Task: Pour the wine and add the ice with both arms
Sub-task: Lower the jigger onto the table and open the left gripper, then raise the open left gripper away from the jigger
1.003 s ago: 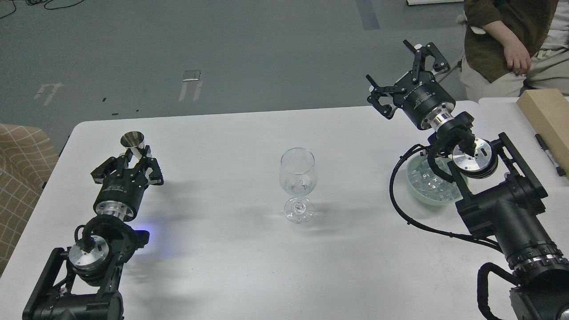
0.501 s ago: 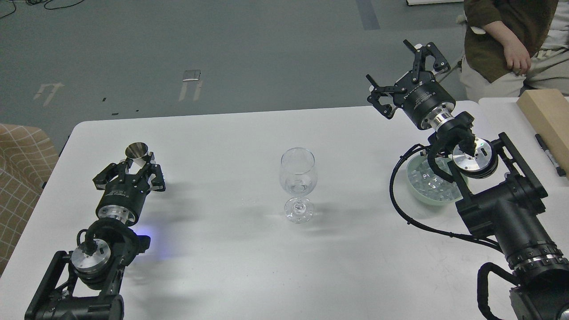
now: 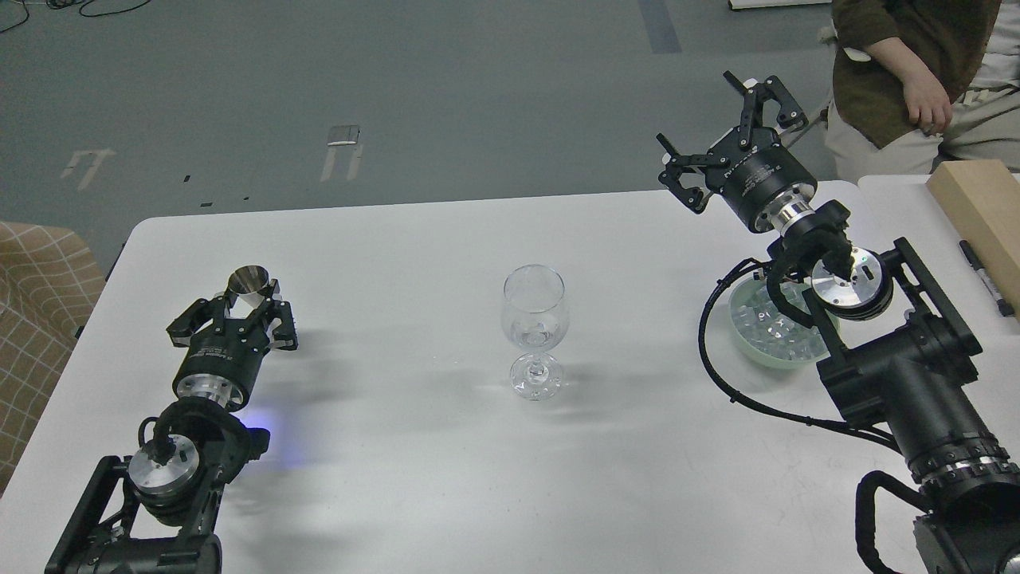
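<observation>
A clear stemmed wine glass stands upright at the middle of the white table. My left gripper is at the table's left, partly open around a small shiny metal cup held upright, mouth up. The ice lies as several clear cubes in a pale green bowl at the right, partly hidden behind my right arm. My right gripper is open and empty, raised above the table's far right edge, beyond the bowl.
A seated person is at the back right corner. A wooden box and a black pen lie at the right edge. A plaid seat stands left of the table.
My left gripper has drawn the metal cup a little toward me and to the right. The right arm, the glass and the bowl have not moved.
</observation>
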You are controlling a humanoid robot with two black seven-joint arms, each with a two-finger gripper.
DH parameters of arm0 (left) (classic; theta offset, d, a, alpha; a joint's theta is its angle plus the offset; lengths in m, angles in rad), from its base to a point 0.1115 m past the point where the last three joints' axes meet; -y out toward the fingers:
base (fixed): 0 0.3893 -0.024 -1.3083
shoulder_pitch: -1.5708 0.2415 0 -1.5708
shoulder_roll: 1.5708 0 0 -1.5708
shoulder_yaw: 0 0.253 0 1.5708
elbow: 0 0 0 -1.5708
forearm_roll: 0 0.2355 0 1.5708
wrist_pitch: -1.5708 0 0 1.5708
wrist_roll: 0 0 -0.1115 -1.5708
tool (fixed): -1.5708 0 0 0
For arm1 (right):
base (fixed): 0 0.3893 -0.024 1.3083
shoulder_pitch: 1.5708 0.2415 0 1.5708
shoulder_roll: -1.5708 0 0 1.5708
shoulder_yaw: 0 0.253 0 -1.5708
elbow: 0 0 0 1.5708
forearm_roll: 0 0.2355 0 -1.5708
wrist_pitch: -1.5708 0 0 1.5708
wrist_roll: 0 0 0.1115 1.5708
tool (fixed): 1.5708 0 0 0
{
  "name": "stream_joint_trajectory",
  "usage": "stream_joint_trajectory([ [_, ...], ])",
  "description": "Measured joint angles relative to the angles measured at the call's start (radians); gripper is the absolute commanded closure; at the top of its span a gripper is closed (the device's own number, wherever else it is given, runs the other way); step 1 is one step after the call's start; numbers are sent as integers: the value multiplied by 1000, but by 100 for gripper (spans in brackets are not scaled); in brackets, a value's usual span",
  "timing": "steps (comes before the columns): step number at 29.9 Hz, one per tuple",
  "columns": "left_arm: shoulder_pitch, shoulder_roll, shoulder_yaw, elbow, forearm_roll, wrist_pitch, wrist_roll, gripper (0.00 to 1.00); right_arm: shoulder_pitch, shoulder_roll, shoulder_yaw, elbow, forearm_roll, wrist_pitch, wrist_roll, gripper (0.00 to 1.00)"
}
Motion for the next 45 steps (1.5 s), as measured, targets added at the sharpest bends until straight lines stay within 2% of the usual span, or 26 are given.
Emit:
stream_joint_trajectory([
  [2,0,0,1,2,0,-2,0,39,0,0,0,0,0,0,0,0],
  [8,0,0,1,2,0,-2,5,33,0,0,0,0,0,0,0,0],
  [12,0,0,1,2,2,-4,5,24,0,0,1,0,0,0,0,0],
  [16,0,0,2,2,3,-20,6,8,0,0,2,0,0,0,0,0],
  [19,0,0,3,2,4,-35,6,3,0,0,2,0,0,0,0,0],
  [37,17,20,2,-20,11,-170,11,2,2,0,3,0,0,0,0,0],
  [45,6,109,3,-62,11,-202,14,2,4,0,5,0,0,0,0,0],
])
